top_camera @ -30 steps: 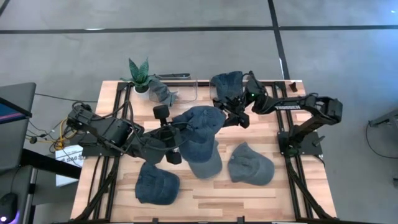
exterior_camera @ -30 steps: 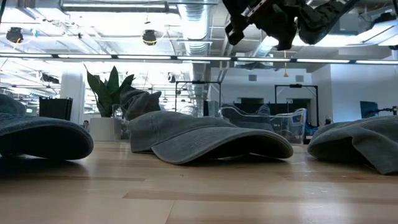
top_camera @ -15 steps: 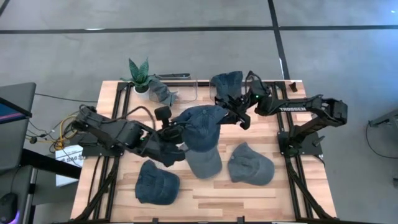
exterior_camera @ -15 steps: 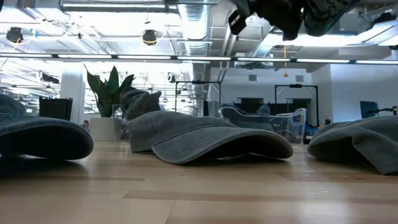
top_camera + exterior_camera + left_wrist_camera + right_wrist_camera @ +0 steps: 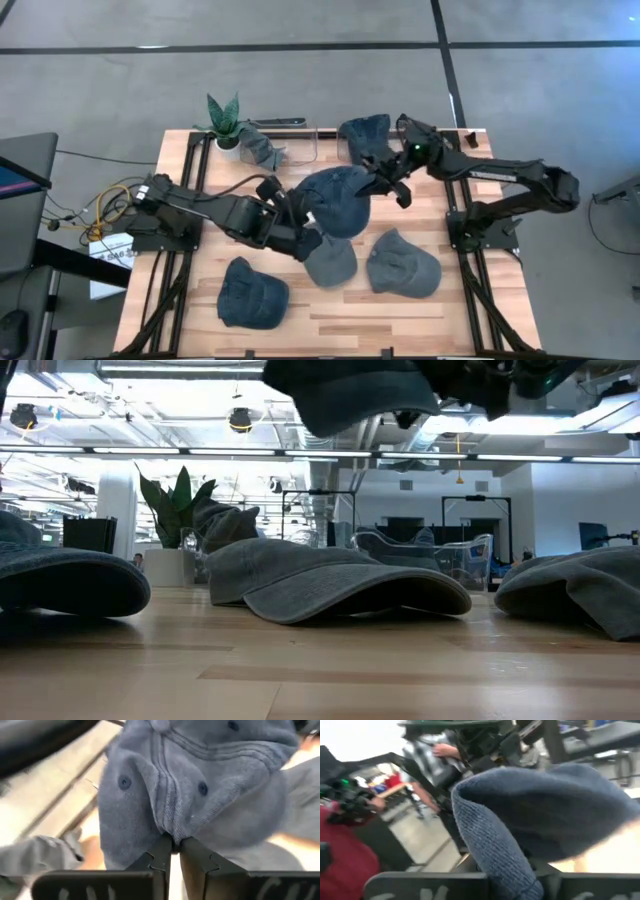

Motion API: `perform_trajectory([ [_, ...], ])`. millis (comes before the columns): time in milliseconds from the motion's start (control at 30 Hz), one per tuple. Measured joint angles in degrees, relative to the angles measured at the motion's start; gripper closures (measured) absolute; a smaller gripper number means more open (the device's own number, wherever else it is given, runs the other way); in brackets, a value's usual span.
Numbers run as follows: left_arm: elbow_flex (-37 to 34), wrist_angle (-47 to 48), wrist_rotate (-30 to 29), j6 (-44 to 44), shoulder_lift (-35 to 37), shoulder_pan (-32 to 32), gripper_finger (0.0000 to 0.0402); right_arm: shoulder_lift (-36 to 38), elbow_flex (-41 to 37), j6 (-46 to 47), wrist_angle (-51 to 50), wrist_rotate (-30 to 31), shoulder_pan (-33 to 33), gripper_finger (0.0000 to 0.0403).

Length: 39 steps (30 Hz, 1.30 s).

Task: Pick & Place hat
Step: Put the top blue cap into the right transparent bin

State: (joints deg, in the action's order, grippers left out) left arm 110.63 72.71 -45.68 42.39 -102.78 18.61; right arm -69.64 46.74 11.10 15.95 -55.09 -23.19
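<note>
Sagging between both arms above the counter (image 5: 200, 290), the soft, light hat (image 5: 338, 198) is pinched by left fingers (image 5: 161, 860) and right fingers (image 5: 470, 885); brim offers firmer purchase.

a green potted plant (image 5: 223, 117) stands at the far left corner of the slatted wooden desk (image 5: 340, 305), a clear plastic container (image 5: 300, 143) just beside it, with a tangle of cables (image 5: 105, 205) off the desk's left edge.
</note>
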Motion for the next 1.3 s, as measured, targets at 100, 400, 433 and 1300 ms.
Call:
perform_trajectory([
  [100,0.0,-1.35,2.55,2.22,-0.11,-1.04,0.0351,4.34,0.0,-3.92,-8.7,2.87,-1.45,0.0398],
  [400,0.0,-8.56,4.47,0.89,-0.05,-5.09,0.0261,15.35,-0.02,-8.64,-28.93,15.4,-4.95,0.0399],
  [433,0.0,-9.07,4.6,0.01,-0.05,-5.67,0.0253,16.46,-0.02,-8.64,-30.55,16.84,-5.4,0.0399],
  [1300,-24.67,-47.2,35.24,-24.92,1.32,-21.58,0.0336,12.61,8.21,-13.9,-40.33,23.29,-23.01,0.0399],
])
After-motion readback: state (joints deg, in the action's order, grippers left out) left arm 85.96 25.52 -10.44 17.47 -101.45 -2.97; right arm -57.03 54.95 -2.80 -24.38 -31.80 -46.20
